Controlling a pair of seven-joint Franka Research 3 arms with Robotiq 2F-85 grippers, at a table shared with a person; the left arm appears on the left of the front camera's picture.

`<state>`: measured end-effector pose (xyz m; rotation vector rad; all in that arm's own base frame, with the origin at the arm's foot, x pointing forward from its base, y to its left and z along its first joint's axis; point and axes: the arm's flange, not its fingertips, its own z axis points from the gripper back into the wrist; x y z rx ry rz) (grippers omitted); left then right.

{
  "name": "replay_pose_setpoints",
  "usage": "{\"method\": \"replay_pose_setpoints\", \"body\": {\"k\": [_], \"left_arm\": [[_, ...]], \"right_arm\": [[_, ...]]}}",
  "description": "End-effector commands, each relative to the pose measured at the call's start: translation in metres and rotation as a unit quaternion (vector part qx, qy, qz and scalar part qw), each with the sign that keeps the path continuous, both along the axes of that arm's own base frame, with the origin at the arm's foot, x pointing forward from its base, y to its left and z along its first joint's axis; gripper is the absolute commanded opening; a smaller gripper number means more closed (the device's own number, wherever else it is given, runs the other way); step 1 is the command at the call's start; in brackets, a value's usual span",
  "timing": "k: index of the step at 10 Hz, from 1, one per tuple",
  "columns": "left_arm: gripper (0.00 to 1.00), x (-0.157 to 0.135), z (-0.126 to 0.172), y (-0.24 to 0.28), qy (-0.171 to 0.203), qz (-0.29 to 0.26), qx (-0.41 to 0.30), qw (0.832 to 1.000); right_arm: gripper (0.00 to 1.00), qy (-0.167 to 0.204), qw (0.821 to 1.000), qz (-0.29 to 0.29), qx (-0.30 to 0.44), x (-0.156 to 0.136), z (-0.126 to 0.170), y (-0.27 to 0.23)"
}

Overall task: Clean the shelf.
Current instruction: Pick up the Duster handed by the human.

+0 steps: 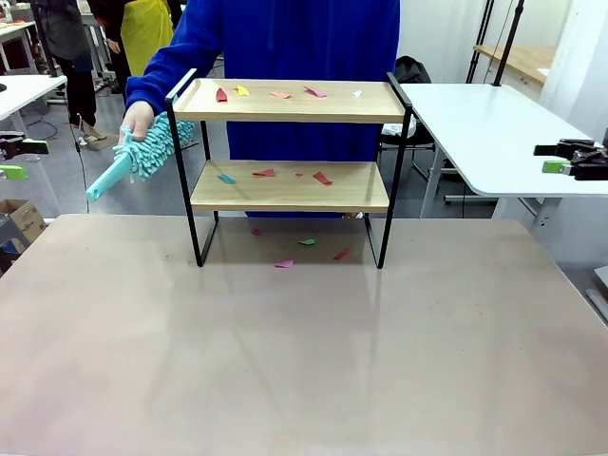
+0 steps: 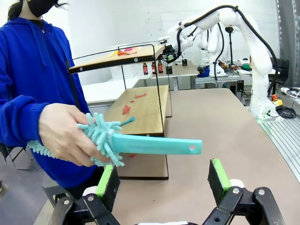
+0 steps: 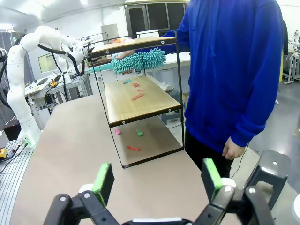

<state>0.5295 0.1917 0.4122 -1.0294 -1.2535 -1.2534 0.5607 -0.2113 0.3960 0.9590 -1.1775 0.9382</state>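
This looks like a handover: a hand [image 2: 63, 133] offers the duster [image 2: 101, 133] handle-first to the left gripper [image 2: 164, 176], jaws wide. The right gripper [image 3: 157, 180] gapes too. Next, the left should clamp the handle [image 2: 173, 146].

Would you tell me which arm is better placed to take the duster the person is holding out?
Left. The duster points its handle at the open left gripper, close ahead, with the person's hand on the fluffy head. The open right gripper sits across the shelf from it.

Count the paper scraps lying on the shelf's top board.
5, left to right in the front view along the shelf's top board: red scrap, yellow scrap, pink scrap, magenta scrap, and white scrap near the right end. Tinier bits may be hidden.
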Motion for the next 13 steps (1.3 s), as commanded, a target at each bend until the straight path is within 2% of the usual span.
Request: {"method": "replay_pose_setpoints", "body": {"k": [1, 10, 11, 13], "left_arm": [[1.00, 0.000, 0.002, 0.000, -0.006, 0.000, 0.001, 1.000], [1.00, 0.000, 0.000, 0.000, 0.000, 0.000, 0.000, 1.000], [1.00, -0.004, 0.030, -0.012, 0.015, 0.034, 0.038, 0.999], [1.00, -0.015, 0.092, -0.040, 0.070, 0.093, 0.113, 0.987]], "right_arm": [[1.00, -0.001, 1.000, -0.001, 0.000, -0.001, 0.002, 0.000], [1.00, -0.001, 1.000, -0.001, 0.000, -0.001, 0.002, 0.000], [1.00, -0.001, 1.000, -0.001, 0.000, -0.001, 0.002, 0.000], [1.00, -0.001, 1.000, -0.001, 0.000, -0.001, 0.002, 0.000]]}}
